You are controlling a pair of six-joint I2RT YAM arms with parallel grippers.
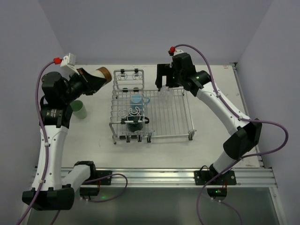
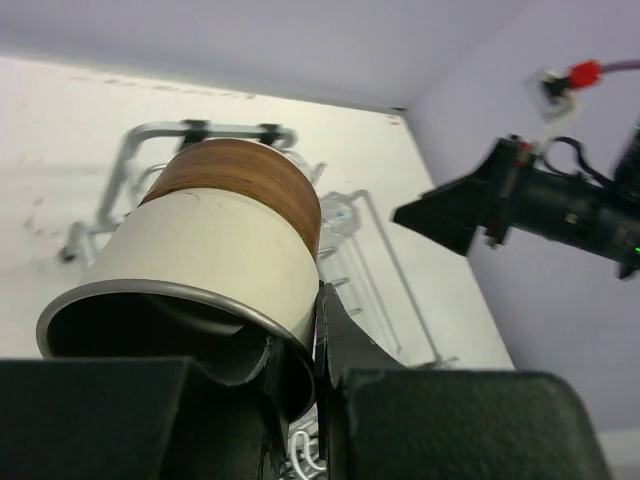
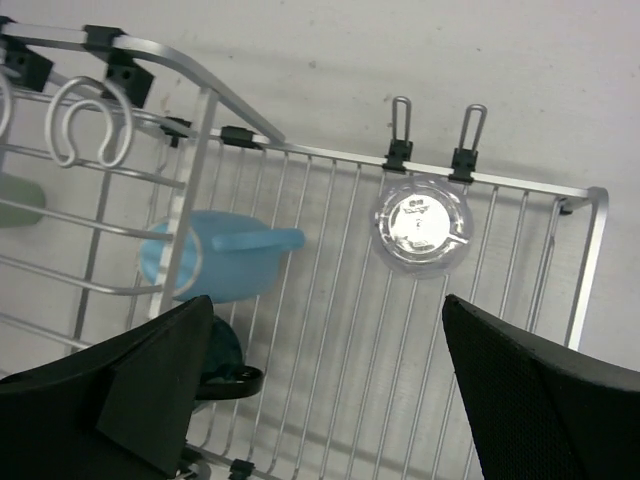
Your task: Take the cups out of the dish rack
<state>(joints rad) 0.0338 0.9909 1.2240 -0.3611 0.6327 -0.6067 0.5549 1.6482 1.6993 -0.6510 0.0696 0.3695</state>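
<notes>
My left gripper is shut on the rim of the brown cream-lined cup, held tilted in the air left of the dish rack; it fills the left wrist view. The pale green cup stands on the table at the left. The light-blue mug and the dark teal cup sit under the rack's raised section, also in the right wrist view. The clear glass stands on the flat grid. My right gripper hovers open above the grid near the glass.
The rack's raised section has wire cup loops along its top. Walls close in the table at the back and on both sides. The table's right edge lies beyond the right arm.
</notes>
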